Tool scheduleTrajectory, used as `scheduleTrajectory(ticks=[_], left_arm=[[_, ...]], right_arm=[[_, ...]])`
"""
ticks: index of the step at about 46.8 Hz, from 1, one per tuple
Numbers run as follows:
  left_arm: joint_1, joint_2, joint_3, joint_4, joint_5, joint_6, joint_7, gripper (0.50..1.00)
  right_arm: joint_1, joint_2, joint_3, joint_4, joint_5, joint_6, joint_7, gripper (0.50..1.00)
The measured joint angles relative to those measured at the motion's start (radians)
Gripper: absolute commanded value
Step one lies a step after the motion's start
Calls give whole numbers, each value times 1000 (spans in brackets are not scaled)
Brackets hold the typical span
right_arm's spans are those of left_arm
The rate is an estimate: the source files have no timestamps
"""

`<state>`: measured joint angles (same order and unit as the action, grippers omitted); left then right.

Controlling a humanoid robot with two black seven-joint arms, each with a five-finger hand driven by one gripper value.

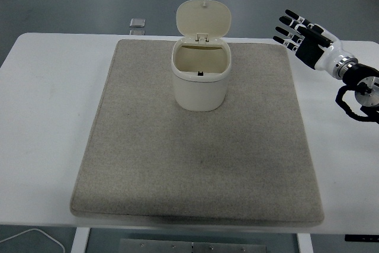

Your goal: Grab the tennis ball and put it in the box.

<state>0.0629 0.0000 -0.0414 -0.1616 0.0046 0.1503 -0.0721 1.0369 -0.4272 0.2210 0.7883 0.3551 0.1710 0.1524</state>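
Observation:
A cream box (200, 75) with its hinged lid standing open sits at the back middle of a beige mat (195, 164). No tennis ball shows anywhere in the head view; the inside of the box that shows looks empty, its bottom is hidden. My right hand (294, 31) hovers above the table to the right of the box, near the mat's back right corner. Its fingers are spread and hold nothing. The left arm is out of view.
A small grey square object (137, 23) lies at the table's back edge, left of the box. A white cable (35, 236) runs below the table's front left corner.

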Motion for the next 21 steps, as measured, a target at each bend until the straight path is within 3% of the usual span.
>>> scheduleTrajectory(ticks=[21], left_arm=[[0, 0, 0, 0, 0, 0, 0, 996]], right_arm=[[-8, -16, 1, 0, -12, 33, 13, 921]])
